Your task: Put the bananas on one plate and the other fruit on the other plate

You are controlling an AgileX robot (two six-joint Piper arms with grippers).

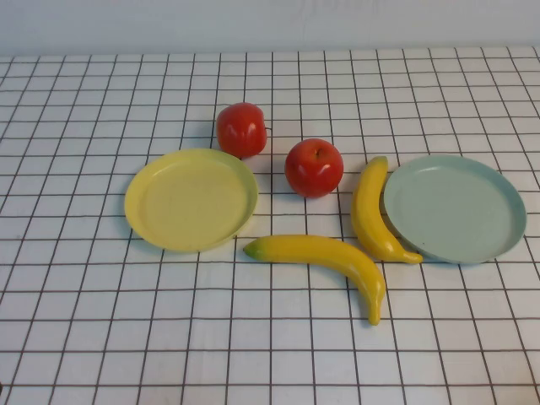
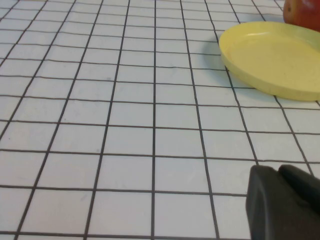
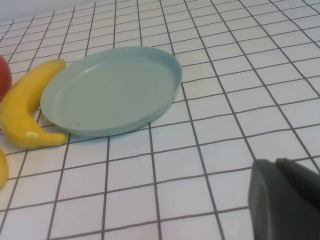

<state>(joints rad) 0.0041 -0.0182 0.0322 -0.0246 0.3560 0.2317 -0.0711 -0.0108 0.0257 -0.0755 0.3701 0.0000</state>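
Observation:
Two yellow bananas lie on the checked cloth: one (image 1: 371,211) curves against the left rim of the pale blue-green plate (image 1: 454,207), the other (image 1: 325,256) lies in front of the middle. Two red apples sit behind: one (image 1: 241,129) touching the far rim of the pale yellow plate (image 1: 191,199), one (image 1: 314,167) between the plates. Both plates are empty. Neither gripper shows in the high view. My left gripper (image 2: 277,172) hangs shut and empty over bare cloth, short of the yellow plate (image 2: 272,57). My right gripper (image 3: 275,165) is shut and empty, short of the blue-green plate (image 3: 112,90).
The table is covered by a white cloth with a dark grid (image 1: 101,321). A pale wall runs along the far edge (image 1: 270,25). In the right wrist view a banana (image 3: 25,112) lies against the blue-green plate.

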